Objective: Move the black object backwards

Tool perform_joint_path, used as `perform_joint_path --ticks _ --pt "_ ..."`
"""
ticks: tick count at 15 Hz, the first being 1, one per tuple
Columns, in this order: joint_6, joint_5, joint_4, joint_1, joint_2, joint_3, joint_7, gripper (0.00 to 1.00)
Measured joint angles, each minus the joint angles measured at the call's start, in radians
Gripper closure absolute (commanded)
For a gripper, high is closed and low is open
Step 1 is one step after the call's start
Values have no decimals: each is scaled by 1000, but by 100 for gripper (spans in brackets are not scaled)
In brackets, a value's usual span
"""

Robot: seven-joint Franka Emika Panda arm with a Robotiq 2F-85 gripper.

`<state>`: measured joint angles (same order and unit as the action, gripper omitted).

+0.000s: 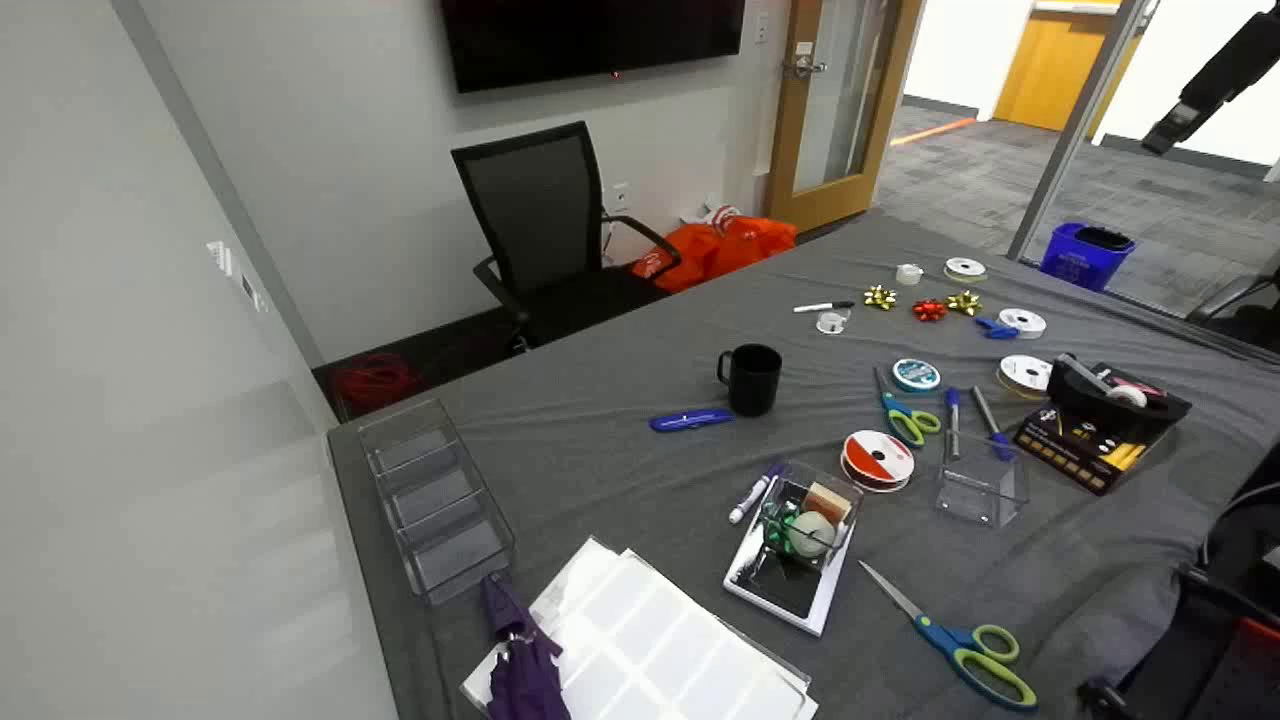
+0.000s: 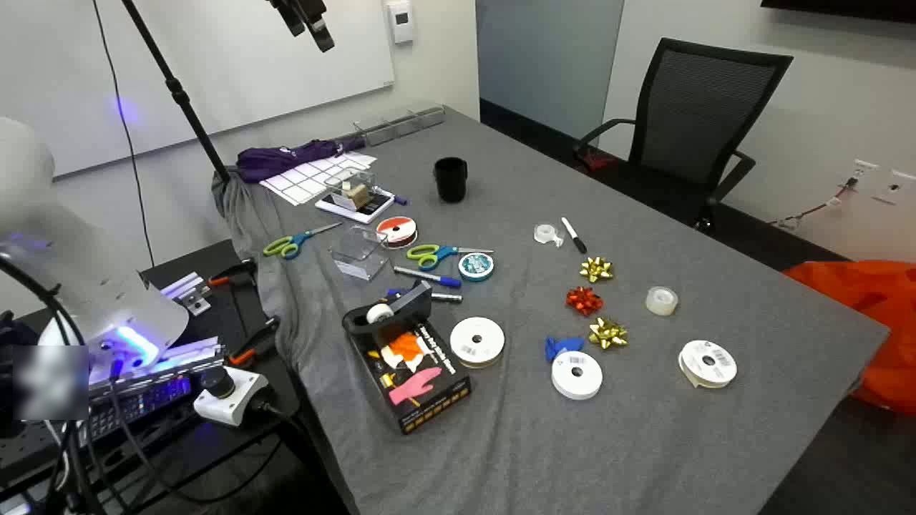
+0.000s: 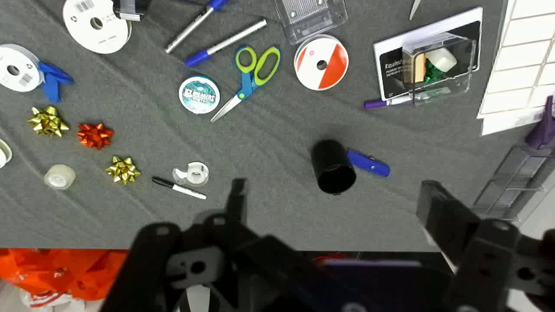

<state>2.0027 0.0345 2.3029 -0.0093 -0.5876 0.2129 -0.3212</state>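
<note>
The black mug (image 1: 753, 382) stands upright on the grey cloth-covered table, and it also shows in an exterior view (image 2: 451, 180). Its handle shows in both exterior views. In the wrist view the mug (image 3: 331, 162) lies between and beyond the two fingers, seen from above. My gripper (image 3: 334, 185) is open and empty, its fingers wide apart. It hangs high above the table and touches nothing. Its end shows at the top of both exterior views (image 1: 1172, 132) (image 2: 310, 34).
A blue cutter-like object (image 3: 369, 163) lies right beside the mug. Scissors (image 3: 253, 76), a red and white spool (image 3: 321, 63), a tape roll (image 3: 196, 173) and a marker (image 3: 179, 187) lie around. A clear divided tray (image 1: 437, 500) stands at the table's edge.
</note>
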Motion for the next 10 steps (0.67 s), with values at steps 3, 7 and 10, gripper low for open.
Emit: perform_joint_path --ticks 3,7,10 --pt "0 0 0 0 0 0 0 0" --pt "0 1 0 0 0 0 0 0" --pt "-1 -5 11 -12 12 5 2 0"
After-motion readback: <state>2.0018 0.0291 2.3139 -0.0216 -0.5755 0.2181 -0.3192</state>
